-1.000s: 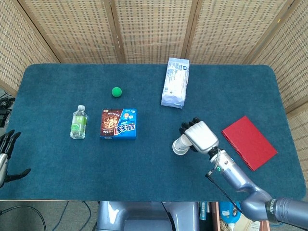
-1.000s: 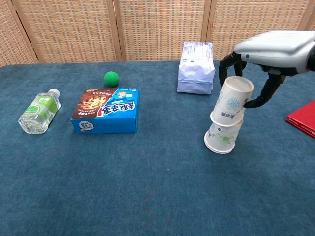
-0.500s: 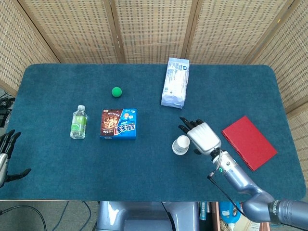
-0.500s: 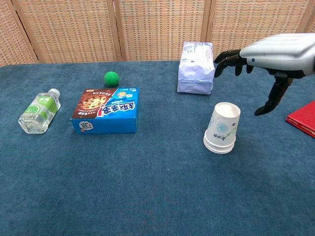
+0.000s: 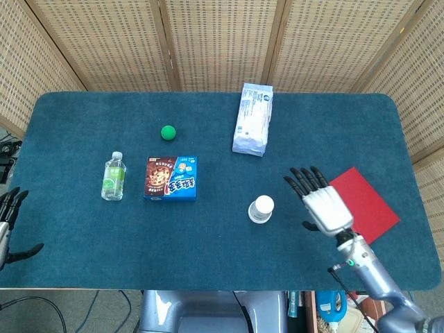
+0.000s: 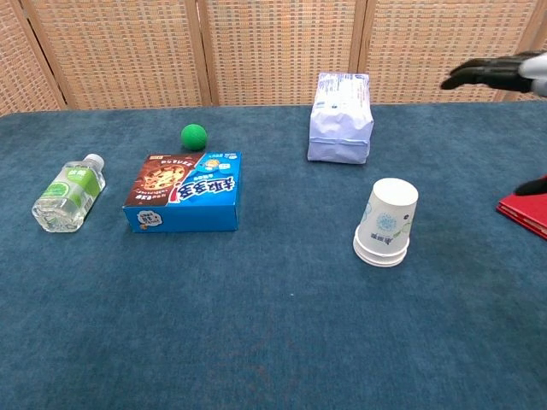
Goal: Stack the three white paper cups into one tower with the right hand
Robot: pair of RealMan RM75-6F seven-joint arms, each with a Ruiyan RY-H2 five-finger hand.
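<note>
The white paper cups [image 5: 261,209] [image 6: 387,224] stand nested upside down as one stack on the blue table, right of centre. My right hand [image 5: 323,203] hovers to the right of the stack, apart from it, fingers spread and holding nothing. In the chest view only its fingertips [image 6: 487,72] show at the upper right edge. My left hand [image 5: 10,225] hovers at the far left edge beside the table, fingers apart and empty.
A red book [image 5: 362,205] lies just right of my right hand. A white packet [image 5: 253,118] lies behind the cups. A cookie box [image 5: 171,178], a green ball [image 5: 168,132] and a lying water bottle [image 5: 114,176] are on the left half.
My right hand let go of the top cup, which dropped down fully onto the stack. The hand then opened wide and drew back to the right, away from the cups.
</note>
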